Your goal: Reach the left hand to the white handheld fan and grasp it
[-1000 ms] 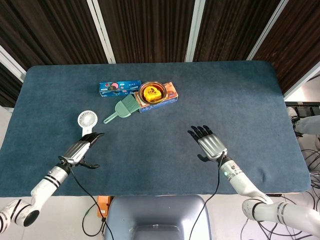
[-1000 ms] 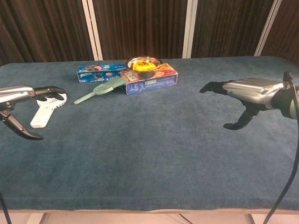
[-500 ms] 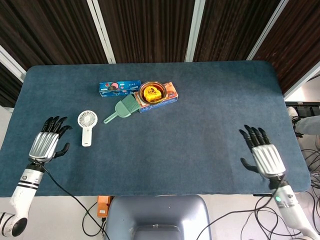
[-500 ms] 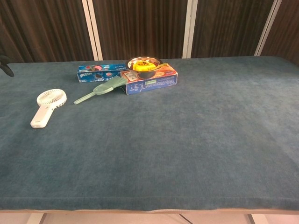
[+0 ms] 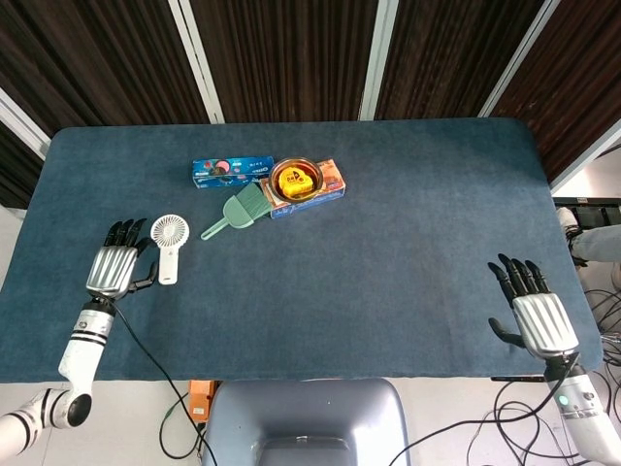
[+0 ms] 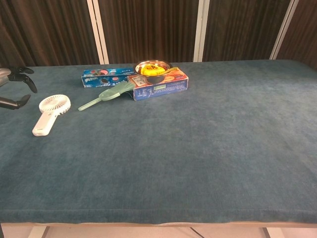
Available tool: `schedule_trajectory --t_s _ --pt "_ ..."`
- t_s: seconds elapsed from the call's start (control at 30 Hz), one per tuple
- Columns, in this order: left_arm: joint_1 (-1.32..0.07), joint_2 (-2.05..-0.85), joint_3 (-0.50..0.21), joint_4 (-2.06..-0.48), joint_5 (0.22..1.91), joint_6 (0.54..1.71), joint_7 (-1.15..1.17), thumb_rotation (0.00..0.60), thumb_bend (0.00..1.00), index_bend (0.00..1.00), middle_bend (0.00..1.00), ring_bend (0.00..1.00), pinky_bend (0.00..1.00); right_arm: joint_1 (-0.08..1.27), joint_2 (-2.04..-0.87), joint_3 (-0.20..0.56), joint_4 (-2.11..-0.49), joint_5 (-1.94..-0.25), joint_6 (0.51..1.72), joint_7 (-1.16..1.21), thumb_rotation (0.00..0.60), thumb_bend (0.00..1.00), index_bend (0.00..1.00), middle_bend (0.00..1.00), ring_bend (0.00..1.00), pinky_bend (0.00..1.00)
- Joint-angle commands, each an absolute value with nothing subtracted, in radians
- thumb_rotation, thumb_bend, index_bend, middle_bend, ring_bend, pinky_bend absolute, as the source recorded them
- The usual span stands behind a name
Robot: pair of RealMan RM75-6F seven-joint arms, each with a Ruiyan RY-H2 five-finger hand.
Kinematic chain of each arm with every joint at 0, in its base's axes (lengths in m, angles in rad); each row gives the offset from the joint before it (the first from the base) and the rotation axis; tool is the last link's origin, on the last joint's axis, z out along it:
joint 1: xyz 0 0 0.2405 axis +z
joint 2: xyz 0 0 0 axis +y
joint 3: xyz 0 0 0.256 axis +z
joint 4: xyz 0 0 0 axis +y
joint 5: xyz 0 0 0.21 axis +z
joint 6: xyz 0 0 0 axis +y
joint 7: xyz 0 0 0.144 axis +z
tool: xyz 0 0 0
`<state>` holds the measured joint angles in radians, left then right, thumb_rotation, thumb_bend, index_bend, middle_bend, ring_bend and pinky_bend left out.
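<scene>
Dark ribbed panels with pale uprights were recorded behind a table [image 5: 408,194] covered in blue-grey cloth.

Left hand [image 5: 114,266]: seen near the table's left edge in the head view, back uppermost, fingers spread and extended, nothing held. Its thumb was pointed toward the fan's handle, and whether the two touched could not be told. In the chest view its dark fingers, thumb and part of the silver hand were caught at the left border.

White handheld fan [image 5: 168,245]: laid flat on the cloth just beside the left hand, round grille toward the far side, handle toward the near edge. In the chest view the fan [image 6: 50,113] was seen lying at a slant, ungrasped.

Green brush [image 5: 239,210]: laid flat further right, its handle pointing toward the fan, its head touching or overlapping the orange box.

Blue box [image 5: 231,172]: laid flat behind the brush.

Orange box [image 5: 320,189]: placed beside the blue box, with a metal bowl [image 5: 295,178] holding something yellow on top.

Right hand [image 5: 536,316]: noted at the table's near right corner, well apart from all items, fingers spread, empty; not shown in the chest view.
</scene>
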<state>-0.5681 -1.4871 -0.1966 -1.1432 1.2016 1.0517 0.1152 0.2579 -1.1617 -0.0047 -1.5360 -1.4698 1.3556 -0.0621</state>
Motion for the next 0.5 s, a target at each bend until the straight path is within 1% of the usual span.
schedule_trajectory --t_s 0.03,0.1,0.23,0.5 --pt "-0.604 -1.539 -0.221 -1.075 1.155 0.988 0.111 0.309 0.53 0.38 0.04 0.00 0.05 0.261 -1.166 -0.001 -1.540 -1.465 1.340 -0.076 0.600 0.23 0.00 0.00 0.00 0.00" --pt "-0.614 -1.556 -0.222 -1.050 1.152 0.976 0.114 0.302 0.53 0.38 0.04 0.00 0.05 0.262 -1.167 0.002 -1.542 -1.462 1.333 -0.083 0.600 0.23 0.00 0.00 0.00 0.00" --pt "-0.630 -1.587 -0.224 -1.005 1.142 0.956 0.130 0.262 0.53 0.38 0.04 0.00 0.05 0.262 -1.170 0.007 -1.543 -1.459 1.322 -0.091 0.600 0.23 0.00 0.00 0.00 0.00" --pt "-0.643 -1.638 -0.207 -0.921 1.136 0.923 0.155 0.262 0.53 0.38 0.04 0.00 0.05 0.257 -1.168 0.012 -1.552 -1.455 1.310 -0.100 0.600 0.23 0.00 0.00 0.00 0.00"
